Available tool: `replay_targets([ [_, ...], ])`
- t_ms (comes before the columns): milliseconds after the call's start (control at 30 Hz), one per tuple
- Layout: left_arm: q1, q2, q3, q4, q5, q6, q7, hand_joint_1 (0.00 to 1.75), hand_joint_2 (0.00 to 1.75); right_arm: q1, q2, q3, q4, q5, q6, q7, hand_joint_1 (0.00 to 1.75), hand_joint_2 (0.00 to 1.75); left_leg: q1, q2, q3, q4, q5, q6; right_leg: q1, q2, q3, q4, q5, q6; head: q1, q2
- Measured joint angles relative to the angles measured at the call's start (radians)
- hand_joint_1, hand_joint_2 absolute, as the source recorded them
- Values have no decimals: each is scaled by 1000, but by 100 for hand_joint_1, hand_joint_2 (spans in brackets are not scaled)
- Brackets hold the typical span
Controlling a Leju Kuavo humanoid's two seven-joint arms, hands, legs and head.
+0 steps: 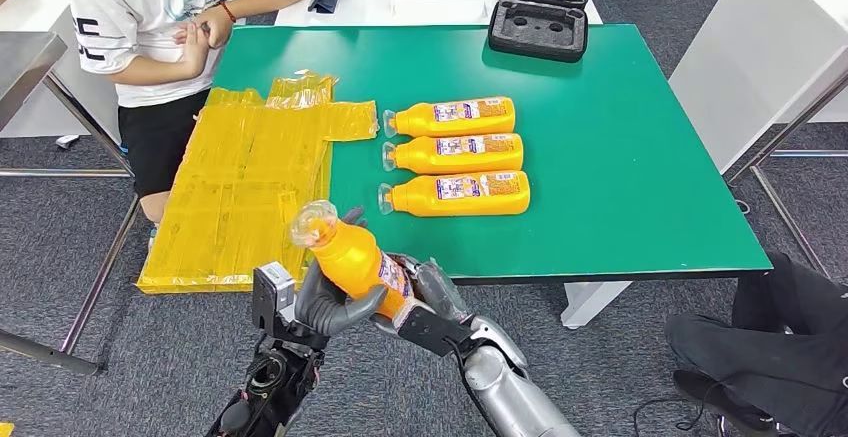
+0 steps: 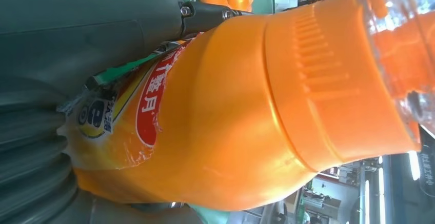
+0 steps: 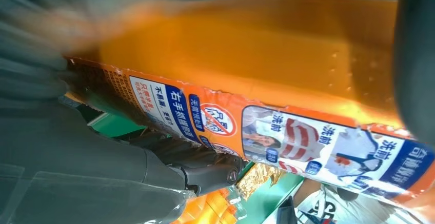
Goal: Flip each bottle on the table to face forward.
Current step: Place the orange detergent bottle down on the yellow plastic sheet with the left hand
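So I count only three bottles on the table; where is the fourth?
In the head view the fourth bottle is off the table, above its near edge, held between the left hand and right hand, cap toward the yellow sheet.

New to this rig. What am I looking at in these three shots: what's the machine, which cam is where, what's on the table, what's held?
It is a humanoid robot with a black left arm and a silver right arm ending in fingered hands. The wide shot is its head camera looking down; the two close-ups come from cameras at each wrist. On the green table lie three orange bottles side by side, caps pointing left, beside yellow plastic sheeting and a black foam case. A person stands at the far left corner. Both the left hand and right hand grip a fourth orange bottle just off the table's near edge.
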Motion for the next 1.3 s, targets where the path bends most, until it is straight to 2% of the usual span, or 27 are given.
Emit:
replay_targets([
  [33,0,0,0,1,0,1,1,168,175,1,0,0,0,1,0,1,175,175,0,0,0,0,0,0,0,0,0,0,0,0,0,0],
  [67,0,0,-1,2,-1,3,1,175,175,2,0,0,0,2,0,3,175,175,0,0,0,0,0,0,0,0,0,0,0,0,0,0],
  [733,-1,-3,-2,7,1,5,-12,175,175,4,3,0,0,9,13,5,175,175,0,0,0,0,0,0,0,0,0,0,0,0,0,0],
  [767,-1,-3,-2,7,1,5,-13,175,175,4,3,0,0,9,13,5,170,175,0,0,0,0,0,0,0,0,0,0,0,0,0,0],
  [800,-1,-3,-2,7,1,5,-13,175,175,4,3,0,0,9,13,5,138,175,0,0,0,0,0,0,0,0,0,0,0,0,0,0],
  [900,-2,-3,-2,8,1,5,-14,175,175,4,4,0,0,9,12,5,12,175,0,0,0,0,0,0,0,0,0,0,0,0,0,0],
  [933,-2,-3,-2,9,1,5,-14,175,175,5,4,0,0,8,10,5,0,175,0,0,0,0,0,0,0,0,0,0,0,0,0,0],
  [1067,-3,-5,-2,9,1,10,-19,175,175,6,4,-1,0,-2,-12,0,0,0,0,0,0,0,0,0,0,0,0,0,0,0,0,0],
  [1300,-4,-8,-2,9,-6,71,-28,175,175,17,4,-5,-28,-48,-54,-7,0,0,0,0,0,0,0,0,0,0,0,0,0,0,0,0],
])
